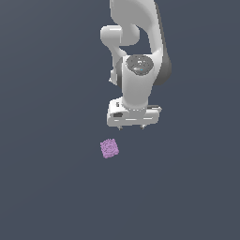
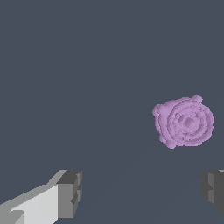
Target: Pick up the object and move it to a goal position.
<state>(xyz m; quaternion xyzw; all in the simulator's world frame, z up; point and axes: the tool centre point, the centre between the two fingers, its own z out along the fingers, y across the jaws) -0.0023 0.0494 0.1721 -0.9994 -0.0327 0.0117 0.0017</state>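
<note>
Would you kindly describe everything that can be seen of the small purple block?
The purple block is small, light purple and roughly cubic, with bumpy faces; the wrist view shows concentric swirl ridges on its upper face and little knobs at the corners. It looks matte, like a rough moulded solid. It sits alone on the plain dark grey floor, turned slightly askew. Nothing else touches it. The gripper hangs open above the floor, toward the exterior view's right of the block and clear of it. The block is much narrower than the gripper's white bar.
</note>
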